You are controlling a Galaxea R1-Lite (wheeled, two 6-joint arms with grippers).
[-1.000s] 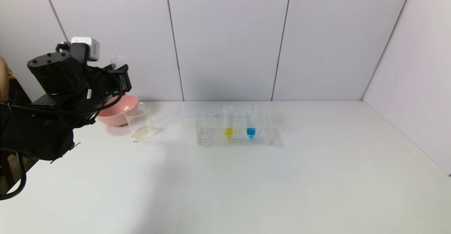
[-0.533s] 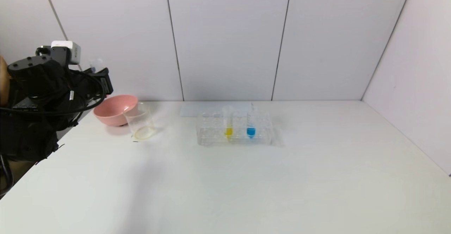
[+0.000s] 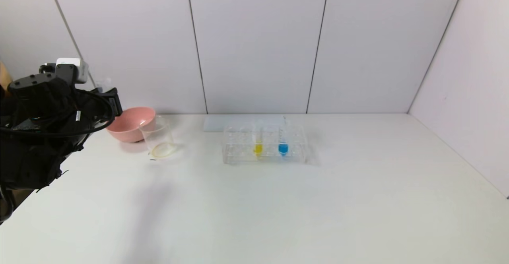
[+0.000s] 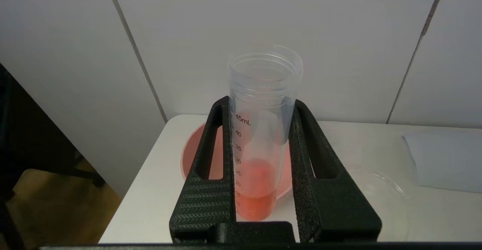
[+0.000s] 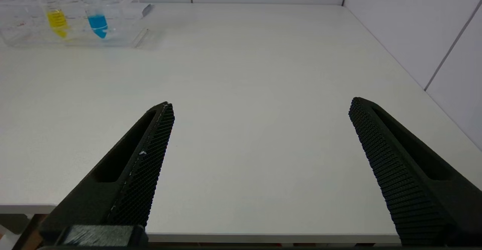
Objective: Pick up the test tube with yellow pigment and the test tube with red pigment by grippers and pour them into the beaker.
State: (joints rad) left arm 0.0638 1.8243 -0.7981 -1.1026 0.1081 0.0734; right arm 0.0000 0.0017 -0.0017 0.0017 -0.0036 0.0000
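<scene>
Left gripper [image 4: 260, 107]: ribbed black fingers pinching graduated clear red-pigment tube [image 4: 260, 137] | Right gripper [image 5: 260, 107]: textured fingers spread, idle over white table [image 5: 263, 54]

A broad white matte table [image 3: 278, 200] spreads below and ahead of the pincer, with pale grey panelled walls [image 3: 254, 45] behind it and brown wooden floor [image 4: 56, 205] beneath.
</scene>
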